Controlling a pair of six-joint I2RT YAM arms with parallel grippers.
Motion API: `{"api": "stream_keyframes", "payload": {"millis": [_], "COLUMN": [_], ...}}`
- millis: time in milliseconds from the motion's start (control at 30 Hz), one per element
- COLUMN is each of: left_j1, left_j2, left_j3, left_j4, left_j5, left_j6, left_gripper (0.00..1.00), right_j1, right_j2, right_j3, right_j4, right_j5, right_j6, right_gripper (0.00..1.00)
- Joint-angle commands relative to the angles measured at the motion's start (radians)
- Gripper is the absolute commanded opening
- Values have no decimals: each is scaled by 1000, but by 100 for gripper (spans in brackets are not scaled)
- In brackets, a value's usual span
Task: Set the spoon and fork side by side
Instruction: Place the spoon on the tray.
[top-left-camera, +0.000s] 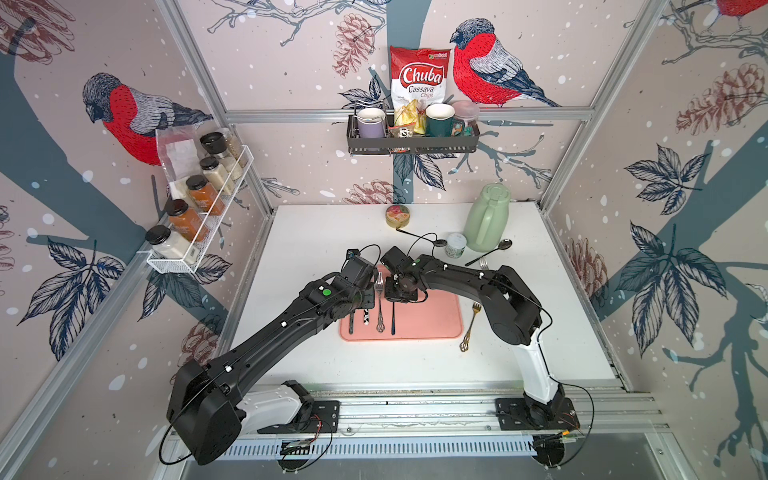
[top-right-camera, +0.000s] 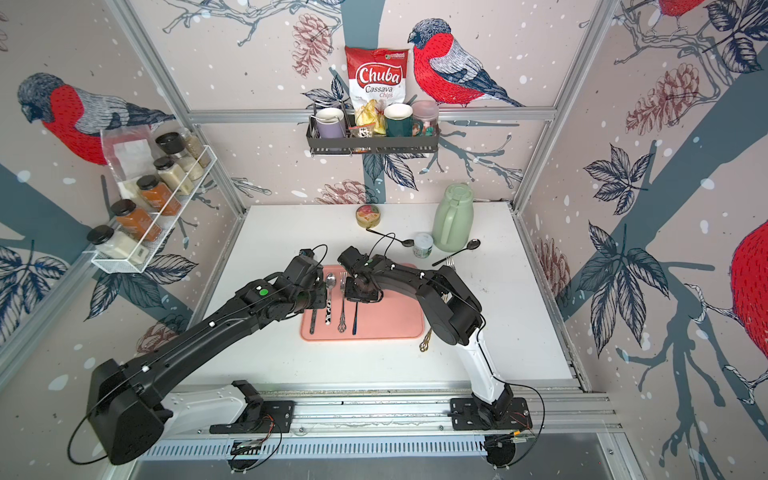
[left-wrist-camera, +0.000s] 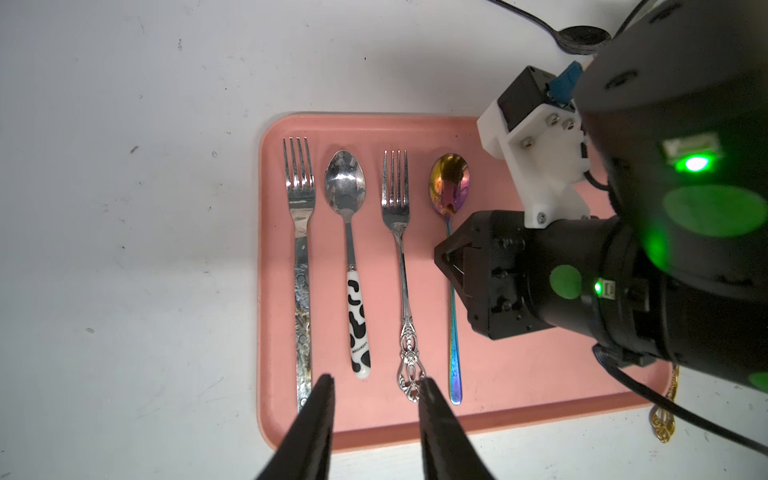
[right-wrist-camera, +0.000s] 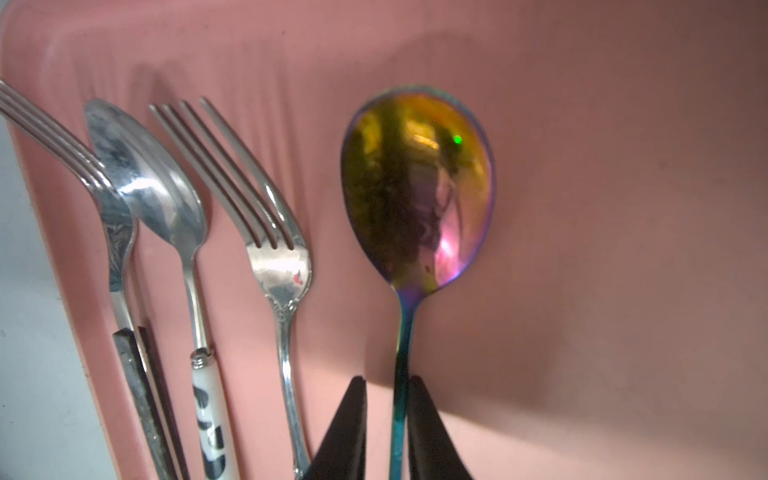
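Note:
On the pink tray (left-wrist-camera: 519, 374) four pieces lie parallel: a plain fork (left-wrist-camera: 300, 208), a spoon with a cow-patterned handle (left-wrist-camera: 345, 183), an ornate fork (left-wrist-camera: 395, 208) and an iridescent spoon (left-wrist-camera: 449, 183). My right gripper (right-wrist-camera: 386, 379) straddles the iridescent spoon (right-wrist-camera: 417, 187) at its thin handle. One finger touches the handle and a narrow gap shows at the other, so it is slightly open. The spoon rests on the tray (right-wrist-camera: 602, 208). My left gripper (left-wrist-camera: 377, 380) hovers open over the handle ends near the tray's front edge and holds nothing.
A gold fork (top-left-camera: 471, 328) lies on the table right of the tray. Behind the tray are two black spoons (top-left-camera: 490, 251) (top-left-camera: 419, 237), a silver fork (top-left-camera: 483, 262), a green jug (top-left-camera: 486, 218), a small white jar (top-left-camera: 456, 245) and a round tin (top-left-camera: 397, 216).

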Motion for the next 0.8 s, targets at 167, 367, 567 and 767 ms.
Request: {"api": "stream_keyframes", "payload": {"millis": [167,367,567,767], "left_j1": [5,5,5,-8], "left_j2": [-12,-19,-16,30], "left_j3": [-9,-14,-18,-30], "left_j4": [11,13,56,150], "left_j5": [2,-2,32,75], "left_j6": [0,17,57,52], "left_gripper": [36,36,36,36], "right_j1": [8,4,-17,-90], "right_j2": [11,-78,-262,-468], "right_j3": [28,3,-102,-327], "right_j4": [-68,-143,-190,-177], "right_j5": [29,121,223,280], "right_j6": [-24,-24,-6,54], "right_gripper": [20,29,40,43]}}
